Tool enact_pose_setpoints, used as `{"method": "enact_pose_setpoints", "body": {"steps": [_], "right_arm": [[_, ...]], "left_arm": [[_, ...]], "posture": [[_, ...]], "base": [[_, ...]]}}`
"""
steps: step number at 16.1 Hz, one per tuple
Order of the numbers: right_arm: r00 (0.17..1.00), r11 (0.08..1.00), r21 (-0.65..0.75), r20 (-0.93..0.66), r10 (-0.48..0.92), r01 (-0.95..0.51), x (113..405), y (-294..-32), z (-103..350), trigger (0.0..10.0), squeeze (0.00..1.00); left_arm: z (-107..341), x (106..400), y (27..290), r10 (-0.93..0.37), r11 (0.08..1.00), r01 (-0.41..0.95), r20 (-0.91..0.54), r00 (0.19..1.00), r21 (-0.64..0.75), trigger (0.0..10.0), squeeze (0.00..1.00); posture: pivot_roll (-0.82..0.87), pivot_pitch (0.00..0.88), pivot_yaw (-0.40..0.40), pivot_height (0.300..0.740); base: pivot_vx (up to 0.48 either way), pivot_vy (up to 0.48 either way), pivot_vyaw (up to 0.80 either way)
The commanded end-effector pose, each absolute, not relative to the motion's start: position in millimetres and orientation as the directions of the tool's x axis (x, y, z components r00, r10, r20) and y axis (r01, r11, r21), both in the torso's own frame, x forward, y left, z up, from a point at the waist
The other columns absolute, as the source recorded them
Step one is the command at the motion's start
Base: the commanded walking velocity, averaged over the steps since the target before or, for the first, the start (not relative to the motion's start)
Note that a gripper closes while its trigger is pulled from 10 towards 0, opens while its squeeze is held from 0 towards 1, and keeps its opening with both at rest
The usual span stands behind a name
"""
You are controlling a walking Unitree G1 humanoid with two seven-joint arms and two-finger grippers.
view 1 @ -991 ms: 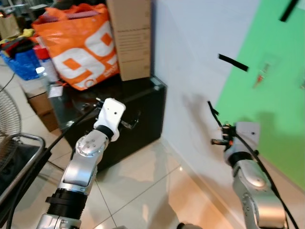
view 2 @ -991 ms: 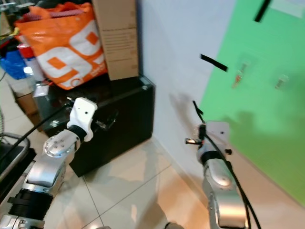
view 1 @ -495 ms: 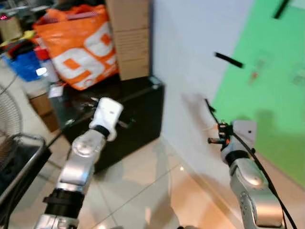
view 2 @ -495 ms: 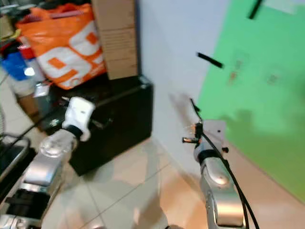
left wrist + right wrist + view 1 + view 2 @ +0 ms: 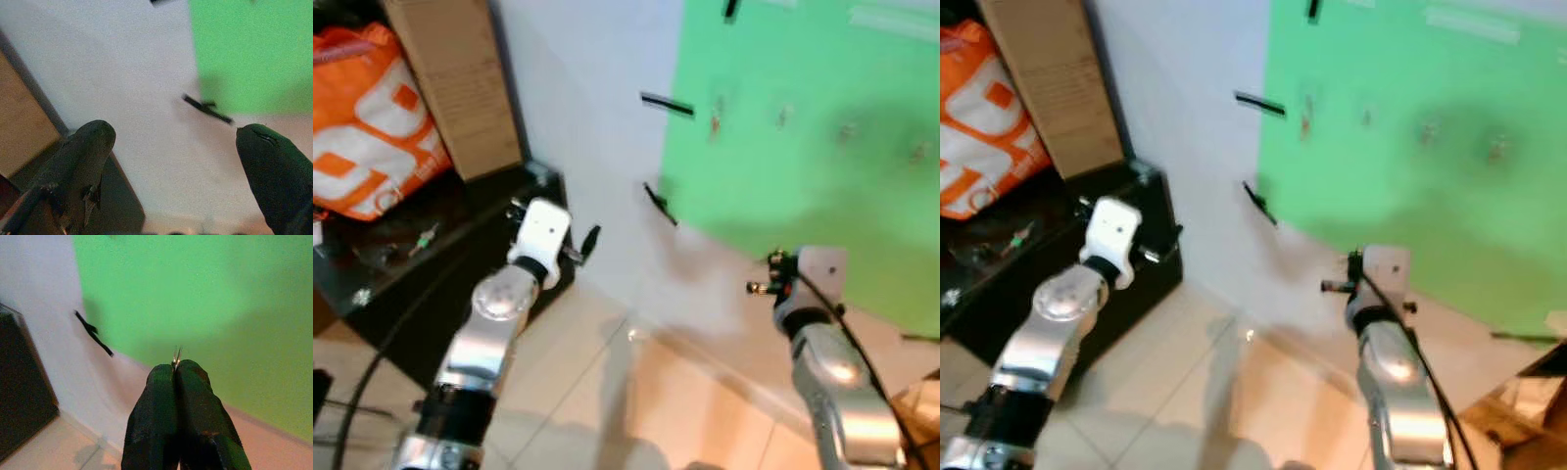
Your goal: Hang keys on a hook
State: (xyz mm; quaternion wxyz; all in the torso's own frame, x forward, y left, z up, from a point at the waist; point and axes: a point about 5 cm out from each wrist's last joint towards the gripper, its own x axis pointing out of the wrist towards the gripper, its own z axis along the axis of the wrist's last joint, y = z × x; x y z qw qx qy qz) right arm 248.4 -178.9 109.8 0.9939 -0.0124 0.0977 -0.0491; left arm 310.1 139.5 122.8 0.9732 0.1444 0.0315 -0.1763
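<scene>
Right gripper (image 5: 176, 369) is pinched tight on the keys (image 5: 176, 353), just a sliver of metal poking out past its fingertips. The hooks (image 5: 715, 123) sit up on the green panel (image 5: 822, 88), well ahead of and above those jaws. Left gripper (image 5: 171, 147) spread wide, empty. Best approach, I'd say: lift slowly, keep the ring facing the hook.

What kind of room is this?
Probably a home's storage corner: a tiled floor, an orange bag and cardboard box on a black cabinet, and a green sheet on the wall.
</scene>
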Motion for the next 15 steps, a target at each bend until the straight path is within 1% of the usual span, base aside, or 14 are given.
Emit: {"method": "enact_pose_setpoints", "body": {"steps": [1,2,3,5,6,8,9,10,15], "right_arm": [[0.977,0.995,-0.034,-0.19,-0.098,0.093,249.4,-176.8,111.3,10.0,0.0],[0.977,0.995,-0.034,-0.19,-0.098,0.094,249.5,-177.0,111.2,10.0,0.0],[0.977,0.995,-0.034,-0.19,-0.099,0.095,249.8,-177.3,111.1,10.0,0.0],[0.977,0.995,-0.034,-0.189,-0.102,0.098,250.0,-177.6,111.4,10.0,0.0],[0.976,0.994,-0.035,-0.189,-0.104,0.1,249.9,-178.0,111.5,10.0,0.0],[0.977,0.995,-0.036,-0.189,-0.102,0.097,251.7,-176.9,111.7,10.0,0.0],[0.978,0.995,-0.038,-0.183,-0.096,0.091,253.2,-175.2,112.9,10.0,0.0],[0.979,0.995,-0.036,-0.18,-0.095,0.09,253.8,-174.9,113.7,10.0,0.0],[0.985,0.997,-0.027,-0.154,-0.08,0.077,257.4,-174.0,117.9,10.0,0.0]], "left_arm": [[127.5,311.2,144.9,-0.324,0.889,0.34,-0.102,0.94,0.307,10.0,0.0],[127.8,311.2,144.4,-0.327,0.888,0.341,-0.098,0.94,0.309,10.0,0.0],[126.2,312.0,144.8,-0.318,0.896,0.337,-0.11,0.942,0.291,10.0,0.0],[125.9,313.4,145.7,-0.313,0.902,0.333,-0.114,0.943,0.277,10.0,0.0],[127.8,313.4,145.2,-0.321,0.894,0.336,-0.101,0.942,0.295,10.0,0.0],[127.9,313.2,145.9,-0.308,0.892,0.325,-0.105,0.946,0.313,10.0,0.0],[126.9,313.5,149.7,-0.277,0.907,0.297,-0.108,0.955,0.3,10.0,0.0],[127.5,313.0,149.4,-0.282,0.907,0.299,-0.102,0.954,0.295,10.0,0.0],[129.1,311.3,149.5,-0.279,0.91,0.294,-0.093,0.956,0.291,10.0,0.0]], "posture": [[-0.09,0.0,0.026,0.74],[-0.09,0.0,0.026,0.74],[-0.09,0.0,0.031,0.74],[-0.1,0.0,0.034,0.74],[-0.09,0.0,0.033,0.74],[-0.09,0.0,0.028,0.74],[-0.09,0.0,0.027,0.74],[-0.09,0.0,0.026,0.74],[-0.08,0.0,0.02,0.74]], "base": [[0.0,-0.48,0.0],[0.0,-0.48,-0.8],[0.0,0.0,-0.8],[0.0,0.48,-0.8],[0.0,0.0,-0.8],[0.0,-0.422,-0.8],[0.0,0.0,-0.8],[0.0,0.0,-0.8],[0.0,0.0,0.0]]}}
